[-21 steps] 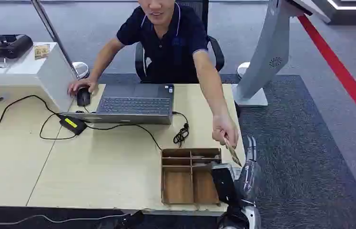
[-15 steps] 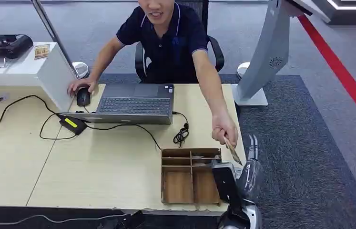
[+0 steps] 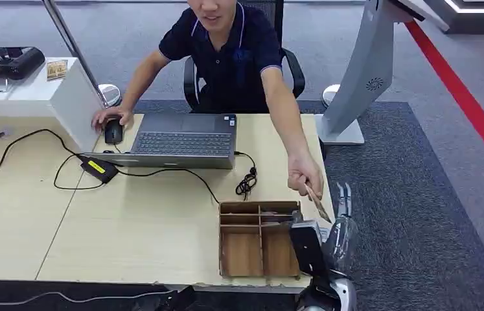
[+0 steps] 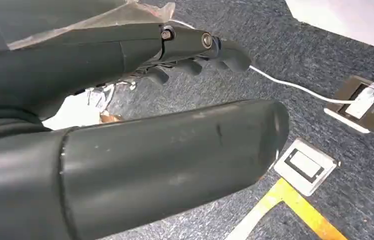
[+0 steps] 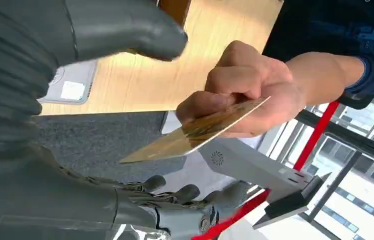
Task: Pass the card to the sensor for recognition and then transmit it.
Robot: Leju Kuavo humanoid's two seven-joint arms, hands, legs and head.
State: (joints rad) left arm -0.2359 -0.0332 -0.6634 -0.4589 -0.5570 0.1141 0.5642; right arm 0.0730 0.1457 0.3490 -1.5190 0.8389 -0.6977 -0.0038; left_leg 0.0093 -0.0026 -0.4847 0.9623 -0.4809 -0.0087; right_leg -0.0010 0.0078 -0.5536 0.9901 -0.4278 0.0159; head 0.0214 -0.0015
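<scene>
A person seated behind the desk holds out a gold-brown card (image 3: 317, 206) in one hand (image 3: 305, 173), past the desk's right edge. My right hand (image 3: 326, 236) is raised just below it, open, fingers pointing up beside the card. In the right wrist view the card (image 5: 195, 132) sits between my thumb (image 5: 124, 30) and my fingers (image 5: 184, 200) without touching either. A flat grey pad (image 5: 72, 89) lies on the desk corner near that hand. My left hand (image 4: 124, 55) hangs over the carpet holding nothing, fingers apart from the thumb.
A wooden divided tray (image 3: 260, 238) stands at the desk's front right, beside my right hand. A laptop (image 3: 181, 139), a mouse (image 3: 113, 131) under the person's other hand, and cables lie farther back. A grey stand (image 3: 362, 71) rises on the carpet to the right.
My right hand has barely moved. The person's hand and card have stayed almost in place, the card tilting slightly.
</scene>
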